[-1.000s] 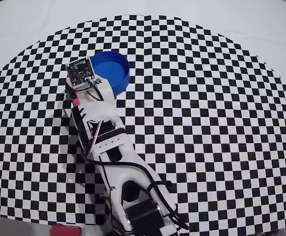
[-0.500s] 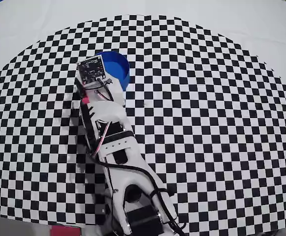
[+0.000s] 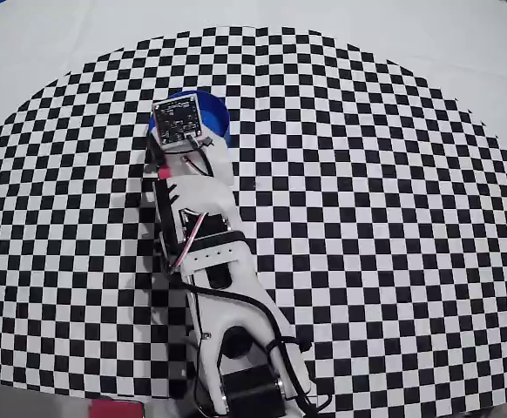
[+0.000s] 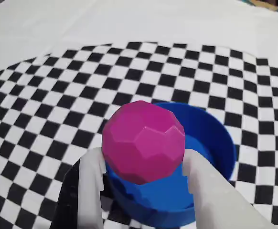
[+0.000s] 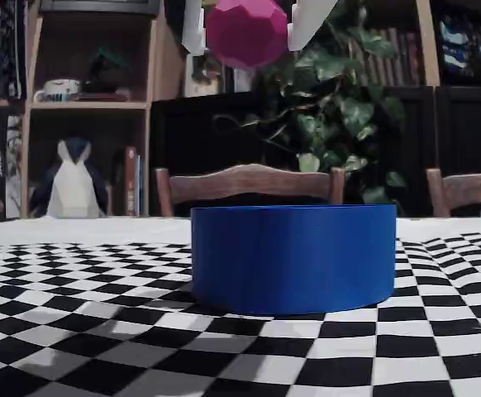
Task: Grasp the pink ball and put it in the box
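**Checkerboard table, one blue tub on it**

So the table is covered with a black-and-white checkered cloth, with plain white cloth showing past its rounded edge in the overhead view. Sitting flat on the checks is the box, a round blue tub with a low wall. The robot arm's base sits at the near edge.

Overhead view: bright, even light on the checkered cloth. The squares bend at the edges, so it's a fisheye lens. A dark shadow lies just left of the arm.

Wrist view: bright too. The pink ball is sharp, w/ soft shine on its flat faces. The white fingers beside the ball are blurry, too close to the lens.

Fixed view: dimmer. The box is clear, w/ a soft shadow under it. The shelves behind the box are dark & a bit fuzzy.
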You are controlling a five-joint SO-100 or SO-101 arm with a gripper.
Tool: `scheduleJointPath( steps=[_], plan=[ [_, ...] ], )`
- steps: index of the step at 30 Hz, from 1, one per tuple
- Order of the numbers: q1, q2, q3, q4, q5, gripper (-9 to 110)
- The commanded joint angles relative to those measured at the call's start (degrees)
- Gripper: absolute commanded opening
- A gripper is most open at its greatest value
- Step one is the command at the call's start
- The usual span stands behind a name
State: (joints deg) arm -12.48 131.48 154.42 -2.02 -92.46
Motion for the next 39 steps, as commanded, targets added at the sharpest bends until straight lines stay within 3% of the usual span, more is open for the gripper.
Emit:
scheduleJointPath(
  steps=[1, 39],
  plan=[
    [0.62, 1.76, -0.35, -0.26, -0.35, 0],
    [2.81, -10.55, -7.03, -2.11, -0.35, 0]
  ],
)
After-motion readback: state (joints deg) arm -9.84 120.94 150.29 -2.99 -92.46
